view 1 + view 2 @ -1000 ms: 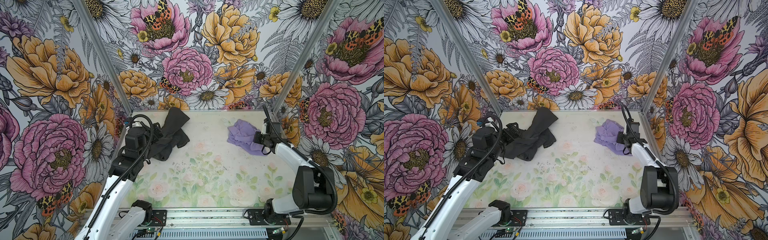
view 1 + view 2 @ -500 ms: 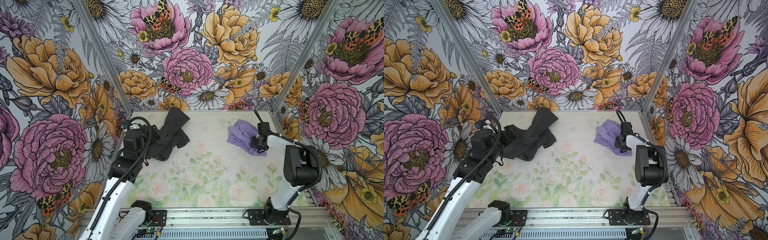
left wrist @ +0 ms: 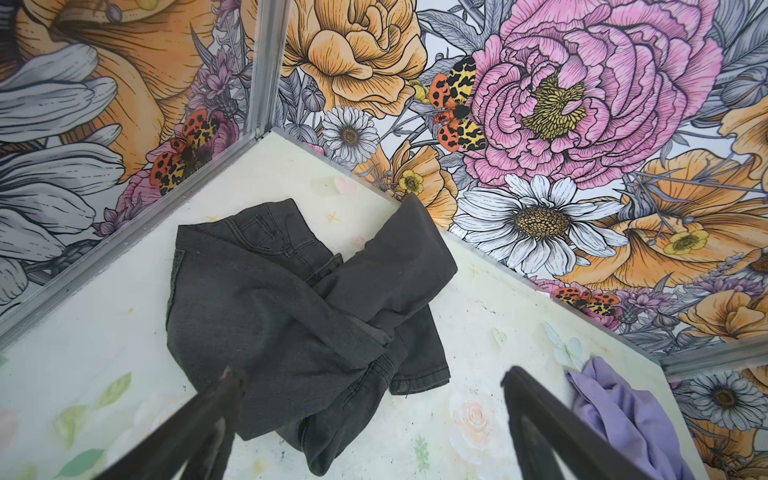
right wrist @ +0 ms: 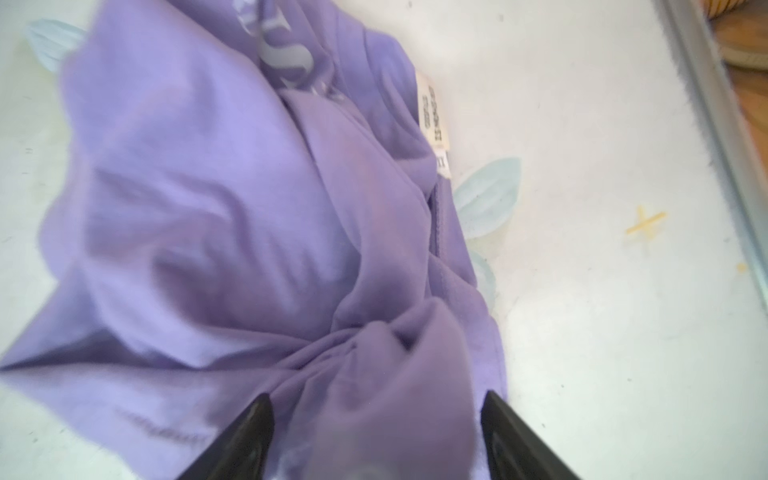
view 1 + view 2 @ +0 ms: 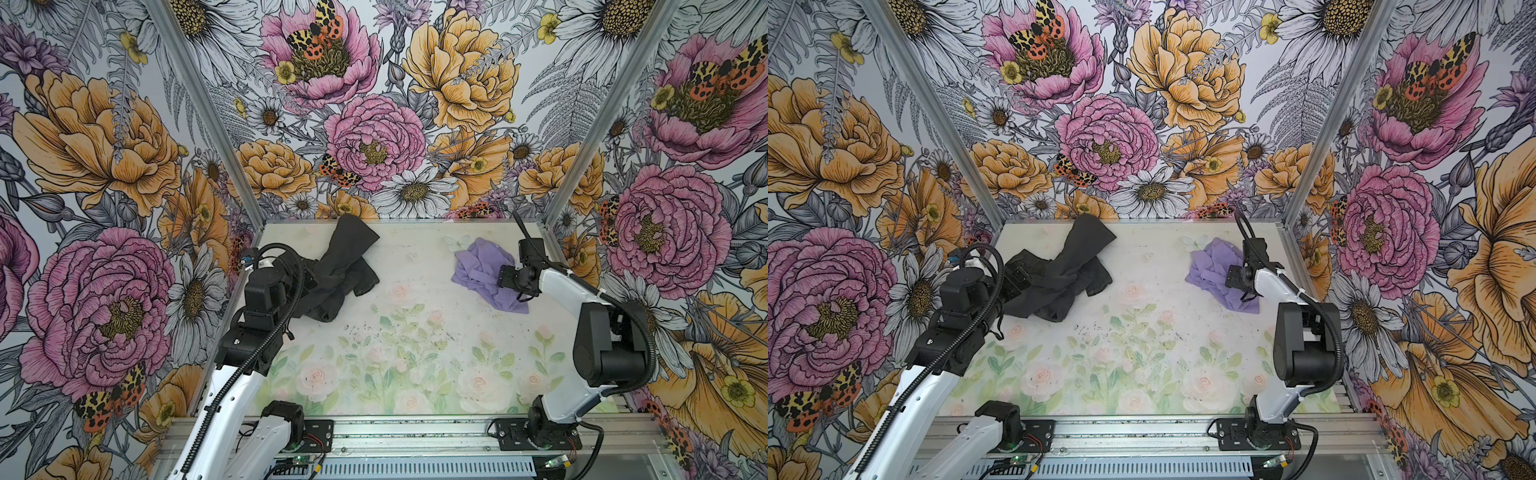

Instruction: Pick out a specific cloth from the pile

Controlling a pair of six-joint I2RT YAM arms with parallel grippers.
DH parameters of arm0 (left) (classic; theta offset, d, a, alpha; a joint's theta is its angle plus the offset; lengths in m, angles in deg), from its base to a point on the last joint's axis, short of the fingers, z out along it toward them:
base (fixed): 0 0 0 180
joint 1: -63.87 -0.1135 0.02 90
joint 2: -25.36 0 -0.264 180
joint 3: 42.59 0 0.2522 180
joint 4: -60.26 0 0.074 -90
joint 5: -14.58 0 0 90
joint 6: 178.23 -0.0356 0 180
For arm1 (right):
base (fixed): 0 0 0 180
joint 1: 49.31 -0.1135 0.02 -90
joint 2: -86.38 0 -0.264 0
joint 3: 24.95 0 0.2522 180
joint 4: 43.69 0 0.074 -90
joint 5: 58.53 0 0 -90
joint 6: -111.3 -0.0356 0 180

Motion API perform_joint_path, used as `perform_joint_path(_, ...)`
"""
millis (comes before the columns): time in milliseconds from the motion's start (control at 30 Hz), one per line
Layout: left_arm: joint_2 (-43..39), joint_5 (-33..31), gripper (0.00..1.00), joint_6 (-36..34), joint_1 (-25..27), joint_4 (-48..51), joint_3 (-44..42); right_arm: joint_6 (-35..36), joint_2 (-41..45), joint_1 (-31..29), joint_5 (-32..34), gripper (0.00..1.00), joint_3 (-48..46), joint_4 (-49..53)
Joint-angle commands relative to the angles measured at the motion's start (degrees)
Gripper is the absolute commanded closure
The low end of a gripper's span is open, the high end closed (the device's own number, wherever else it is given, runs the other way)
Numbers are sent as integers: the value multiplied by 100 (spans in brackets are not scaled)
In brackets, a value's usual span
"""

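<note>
Pale "S" point(image 4: 286, 56) on the cloth point(image 4: 208, 208)

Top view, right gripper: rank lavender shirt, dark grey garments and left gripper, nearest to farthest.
From the right gripper, as a top view shows it:
1. lavender shirt: right side of the table, directly at the gripper, a fold lying between its spread jaws.
2. dark grey garments: across the table, back left.
3. left gripper: at the left side of those garments, farthest.

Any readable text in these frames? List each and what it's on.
"S": grey print on the lavender shirt, remainder hidden in folds.
White care label on the shirt: printed lines too blurred to read.
Under it, a small tag: blurred.
On the dark garments: none visible.
</note>
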Motion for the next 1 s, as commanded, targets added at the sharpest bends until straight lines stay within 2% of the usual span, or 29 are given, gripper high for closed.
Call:
perform_joint_path(0,-91,-237,1,-326,-116,-97,-122,116,563,-34,-52,1,138,-98)
perform_joint_path(200,-131,-343,1,-651,-272,-386,-360,229,1473,-32,-5,1,-189,-409)
perform_joint_path(400,-84,-472,1,-1376,-396,-1175,-874,432,2244,1,-42,1,-985,-1268)
perform_joint_path(567,-131,-817,1,-1587,-546,-2206,-1766,556,2808,11,116,1,-2153,-2638)
perform_joint_path(667,-276,-587,1,-1651,-786,-3018,-2467,693,3195,10,325,0,-3038,-3819)
perform_joint_path(767,-460,-648,1,-1593,-900,-4198,-3295,764,3270,18,781,1,-3660,-4443)
perform_joint_path(967,101,-307,1,-1971,-1138,-5128,-3978,903,2596,27,960,1,-4291,-5588)
